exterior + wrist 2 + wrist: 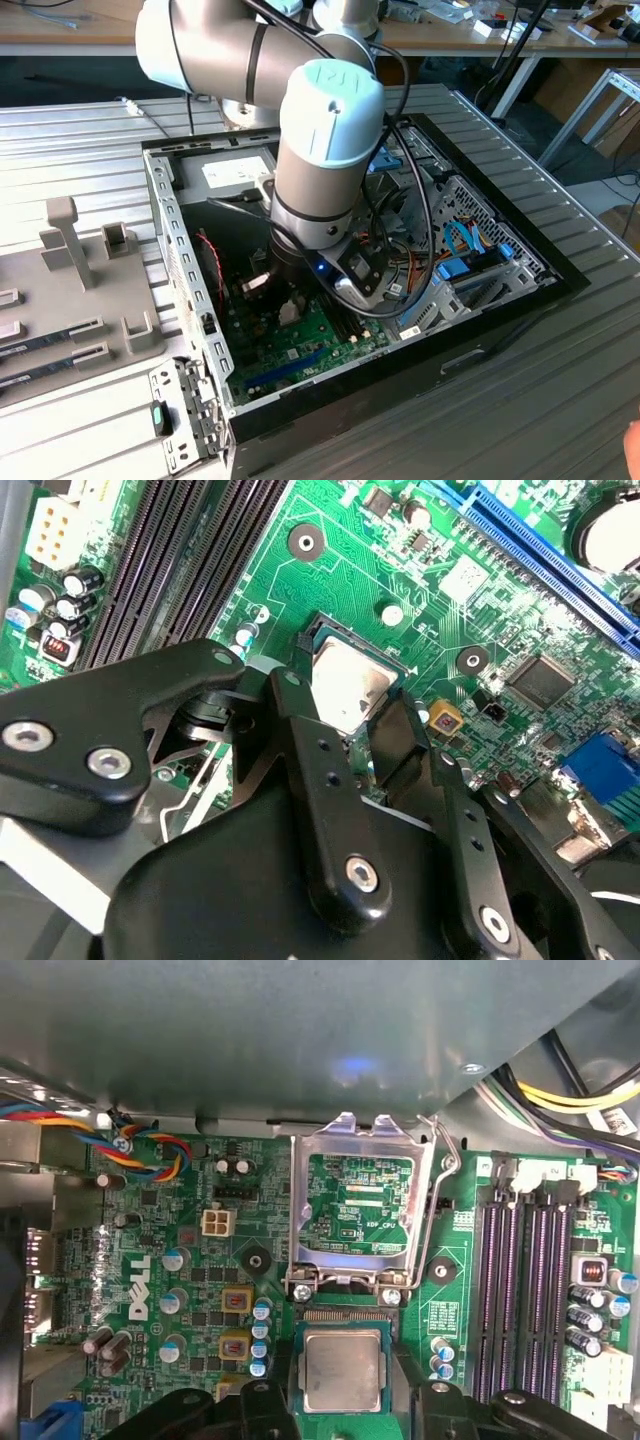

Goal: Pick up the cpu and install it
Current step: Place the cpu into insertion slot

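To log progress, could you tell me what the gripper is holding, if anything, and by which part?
The gripper is holding the cpu, clamped by the chip's sides.

Tight quarters around the socket, open room outside the case

We see the arm point(320, 150) filling the middle of the case point(172, 240) and cables point(425, 230) crowding the exterior view's right, while the ribbed table point(560, 350) at lower right offers open passage. In the first wrist view, the raised socket plate point(350, 1205), capacitors point(262, 1335) and memory slots point(525, 1290) hem in the cpu point(343, 1370).
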